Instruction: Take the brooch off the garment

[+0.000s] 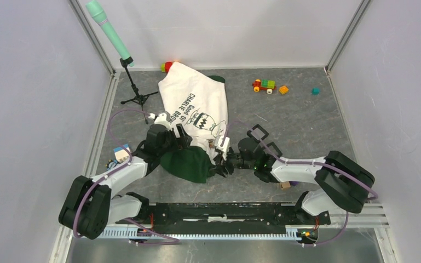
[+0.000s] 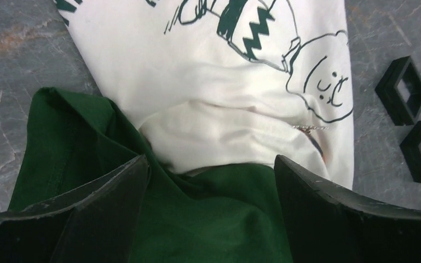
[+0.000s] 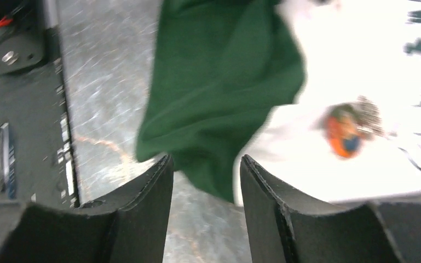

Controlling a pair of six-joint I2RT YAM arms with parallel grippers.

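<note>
The garment [image 1: 194, 107] is a white T-shirt with a black cartoon print, lying on the grey table with its dark green part [image 1: 186, 164] nearest me. The brooch [image 3: 344, 131] is an orange and blue piece pinned on the white cloth near the green edge. It shows as a thin glint in the left wrist view [image 2: 309, 127]. My left gripper [image 2: 211, 181] is open wide, with the green fabric [image 2: 213, 219] between its jaws. My right gripper [image 3: 205, 164] is open and empty, its tips at the green corner [image 3: 219, 98], in front of the brooch.
Two black square frames [image 1: 258, 133] lie just right of the shirt, also in the left wrist view [image 2: 402, 90]. A toy car [image 1: 264, 85], an orange block [image 1: 283, 90] and a teal block [image 1: 316, 91] sit at the back right. A tripod [image 1: 137, 96] stands back left.
</note>
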